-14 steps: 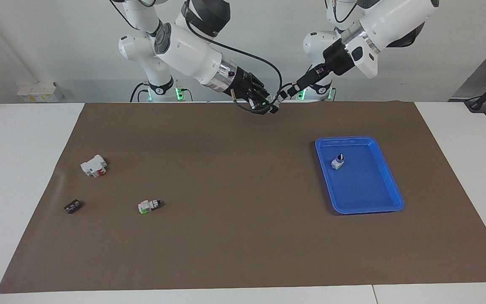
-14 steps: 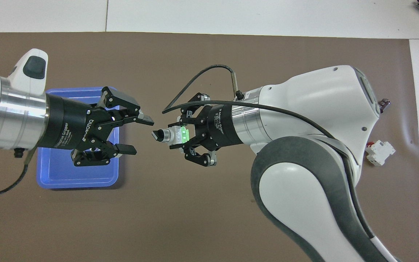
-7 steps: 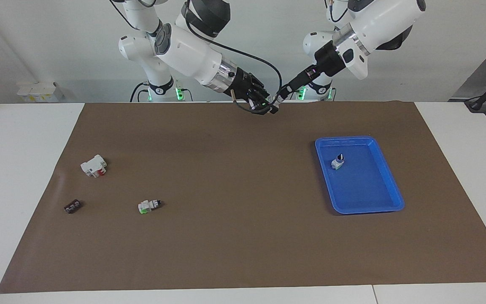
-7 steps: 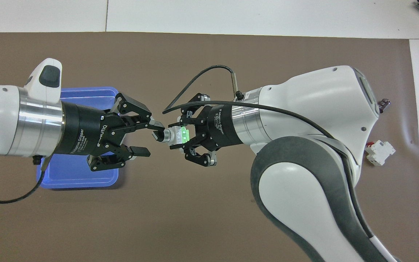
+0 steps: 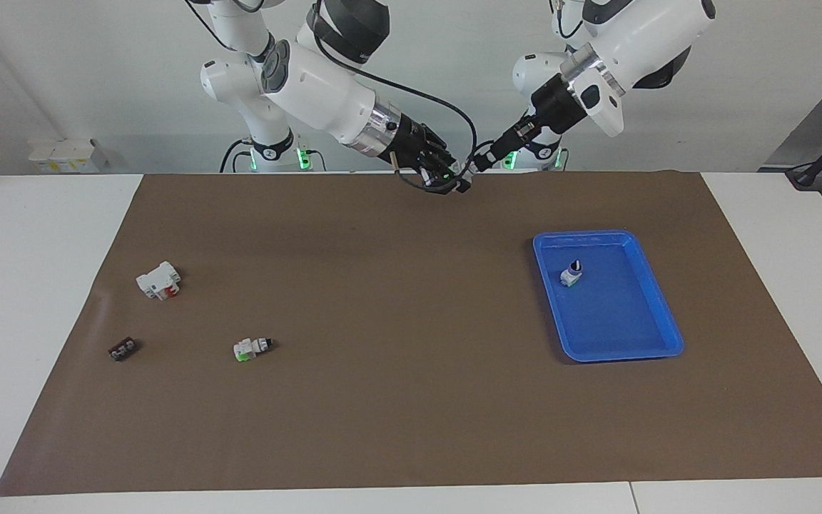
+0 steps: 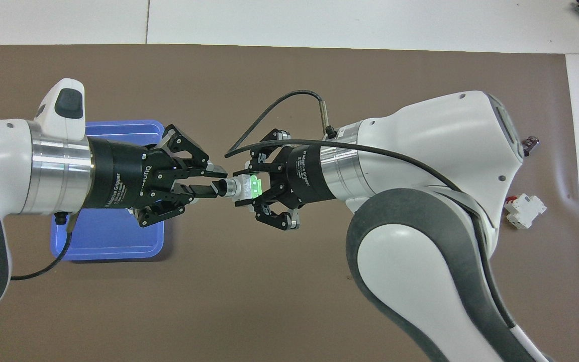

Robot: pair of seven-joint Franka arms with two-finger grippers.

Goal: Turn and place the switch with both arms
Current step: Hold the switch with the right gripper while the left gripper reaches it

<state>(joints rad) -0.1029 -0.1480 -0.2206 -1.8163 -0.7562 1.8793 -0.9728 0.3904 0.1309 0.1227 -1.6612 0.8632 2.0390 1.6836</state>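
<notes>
Closing since prior frame: left gripper (image 6: 212, 183) fingers (image 6: 203, 190) on switch (image 6: 242, 187) knob.

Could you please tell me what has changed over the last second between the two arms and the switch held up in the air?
The left gripper moved in toward the right gripper and closed its fingers from wide open onto the black knob of the switch. The right gripper kept its hold on the switch's white body, in the same place above the mat. The blue tray and the parts lying on the mat stayed put.

You've got a blue tray (image 5: 661, 341) on the brown mat (image 5: 411, 414) — white-red block (image 5: 158, 280), dark strip (image 5: 122, 349) at the right arm's end of the bench (image 5: 26, 285).
</notes>
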